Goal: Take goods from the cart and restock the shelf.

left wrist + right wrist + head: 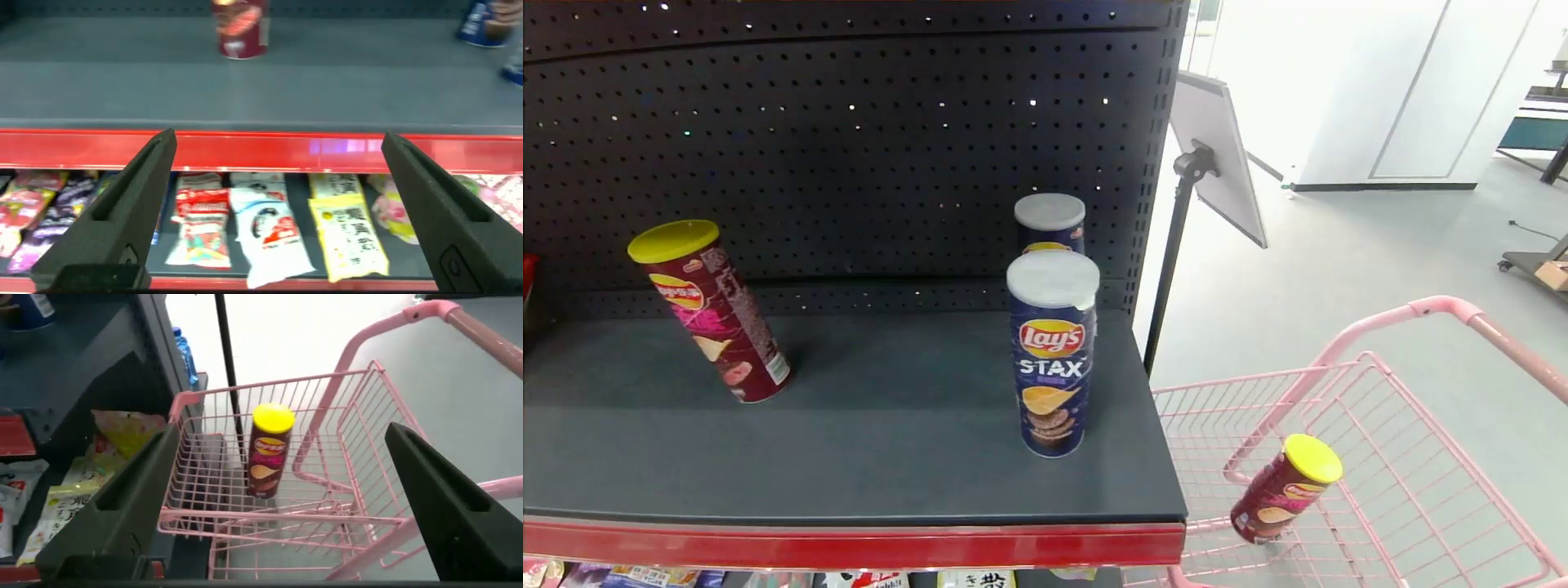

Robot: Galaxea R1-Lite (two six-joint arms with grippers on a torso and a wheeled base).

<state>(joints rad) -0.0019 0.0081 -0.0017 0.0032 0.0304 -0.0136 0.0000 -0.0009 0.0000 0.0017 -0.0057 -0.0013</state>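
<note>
Beyond the tips of the right gripper [282,514], in line with the gap between its two fingers [122,506], stands the last can [270,449], dark red with a yellow lid, upright on the wire floor of the pink cart [425,310]. Those fingers are spread wide and grasp nothing. The can is clear of both, roughly midway between them but farther out, so a straight advance looks like the natural approach. It is the one item I make out in the cart, so it seems to be all that is left to move. Farther from these fingers, on the grey shelf [890,457], three cans already stand: a blue can [1052,351] with a white lid near the shelf's cart end, a second blue can [1049,222] just behind it, and a shelved red can [709,310] well apart from both toward the other end. The left gripper [278,212] is likewise released, its fingers wide apart and empty, level with the shelf's red front strip [270,151]. Snack bags [265,233] on the lower tier show between them, and the shelved red can stands past their tips. By my reading the job is mostly done: what remains is to close on the last can, lift it out and set it on the stretch of shelf between the red and blue cans.
</note>
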